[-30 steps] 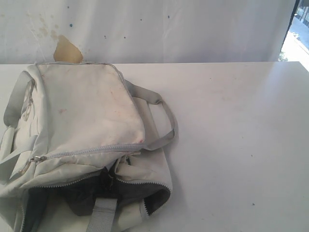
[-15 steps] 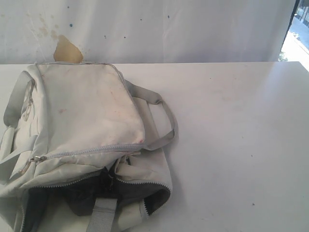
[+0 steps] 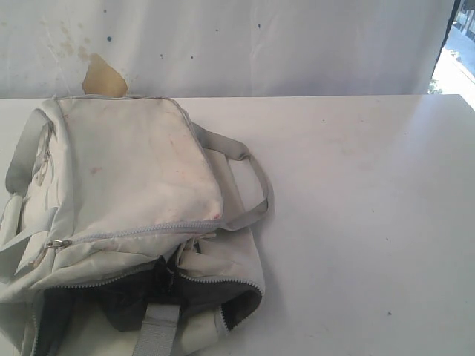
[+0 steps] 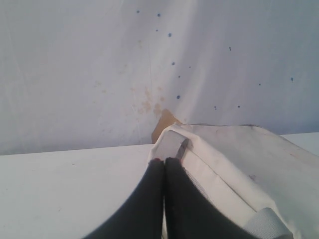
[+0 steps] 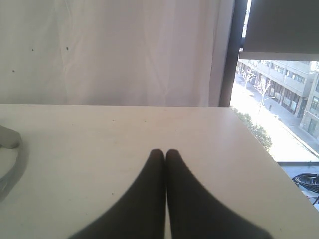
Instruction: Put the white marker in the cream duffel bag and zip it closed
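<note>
On my exterior feed the cream duffel bag (image 3: pixel 133 170) lies along the left edge of the table (image 3: pixel 356 208), running from close to the far edge down to the near-left corner, where it passes out of the picture. Its broad upper panel faces up and shows faint pinkish marks. A closed grey zipper (image 3: pixel 141 231) crosses that panel towards the near end, with a small metal pull (image 3: pixel 56 243) at its left. Below it the main opening (image 3: pixel 119 293) gapes, dark lining showing between two lines of zipper teeth, so the bag is not yet zipped. A grey handle (image 3: pixel 252 174) loops out from the bag's right side and rests on the table. I cannot find the white marker in any of my views, so I cannot tell where it is. The left gripper (image 4: pixel 165 160) has its two black fingers pressed together with nothing between them; its wrist camera shows the tips just in front of a corner of the bag, and I cannot tell whether they touch the fabric. The right gripper (image 5: pixel 165 151) is likewise pinched together on nothing, held over bare tabletop near the right edge, with a window (image 5: pixel 279 99) beyond that edge. A pale backdrop (image 3: pixel 297 44) with a brown patch (image 3: pixel 102 76) stands behind the far edge.
</note>
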{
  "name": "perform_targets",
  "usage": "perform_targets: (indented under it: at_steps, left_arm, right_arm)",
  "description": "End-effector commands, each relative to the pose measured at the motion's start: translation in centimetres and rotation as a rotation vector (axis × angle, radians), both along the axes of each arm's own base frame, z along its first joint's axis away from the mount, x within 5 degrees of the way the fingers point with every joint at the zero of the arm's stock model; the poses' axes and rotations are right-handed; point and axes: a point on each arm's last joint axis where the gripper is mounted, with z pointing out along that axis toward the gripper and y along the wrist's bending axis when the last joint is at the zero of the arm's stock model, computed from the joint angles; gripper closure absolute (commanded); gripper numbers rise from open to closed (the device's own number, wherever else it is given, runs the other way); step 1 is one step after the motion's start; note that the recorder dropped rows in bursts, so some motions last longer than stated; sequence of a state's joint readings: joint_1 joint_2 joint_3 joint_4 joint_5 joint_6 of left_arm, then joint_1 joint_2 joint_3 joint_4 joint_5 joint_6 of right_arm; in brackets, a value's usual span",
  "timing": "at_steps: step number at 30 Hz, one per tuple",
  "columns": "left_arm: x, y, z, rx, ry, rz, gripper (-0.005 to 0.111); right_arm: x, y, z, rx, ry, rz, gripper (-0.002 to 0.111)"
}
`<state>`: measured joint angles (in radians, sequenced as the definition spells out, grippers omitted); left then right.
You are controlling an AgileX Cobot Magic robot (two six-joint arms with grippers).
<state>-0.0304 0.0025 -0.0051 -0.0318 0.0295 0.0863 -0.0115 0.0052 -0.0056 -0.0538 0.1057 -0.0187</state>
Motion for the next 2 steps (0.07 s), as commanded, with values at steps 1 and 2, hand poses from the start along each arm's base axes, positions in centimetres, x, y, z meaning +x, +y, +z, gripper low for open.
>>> perform_targets:
  at_steps: [1, 2]
  left_arm:
    - [0.0, -0.02, -0.15, -0.008, 0.002, -0.003, 0.107]
    - [0.0, -0.02, -0.15, -0.008, 0.002, -0.003, 0.107]
  right_arm:
    - [-0.02, 0.0, -0.2, -0.001, 0.005, 0.0, 0.108]
    - [-0.02, 0.0, -0.2, -0.001, 0.005, 0.0, 0.108]
